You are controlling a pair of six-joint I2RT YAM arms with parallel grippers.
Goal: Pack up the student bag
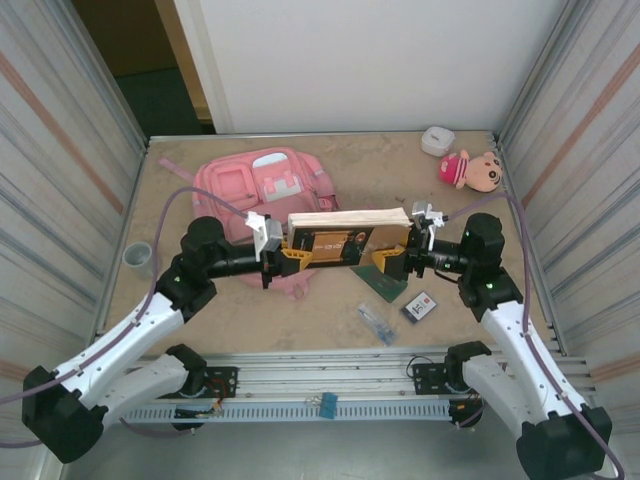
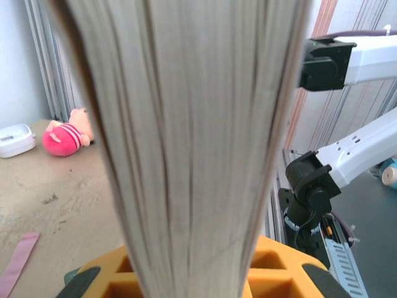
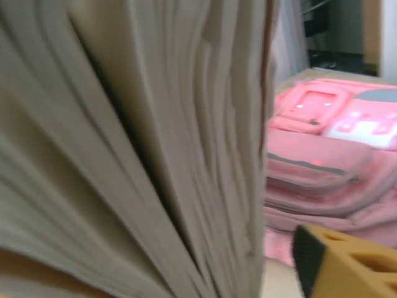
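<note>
The student bag [image 1: 250, 185] lies flat at the back left of the table, pink with white patches, and its zipped pockets [image 3: 329, 143] show in the right wrist view. A thick book [image 1: 350, 235] with an orange-brown cover hangs above the table centre, page edges up, between the two arms. My left gripper [image 1: 288, 256] is shut on its left end, with a yellow finger on each side of the pages [image 2: 192, 124]. My right gripper [image 1: 392, 262] is at the book's right end and stands open. One of its yellow fingers [image 3: 338, 261] stands apart from the pages [image 3: 155, 155].
A pink-hatted plush doll [image 1: 472, 170] and a small white case [image 1: 437, 140] lie at the back right. A green flat item [image 1: 385, 285], a dark card [image 1: 421, 306] and a clear pen pack [image 1: 377, 322] lie below the book. A grey cup [image 1: 138, 256] stands at the left edge.
</note>
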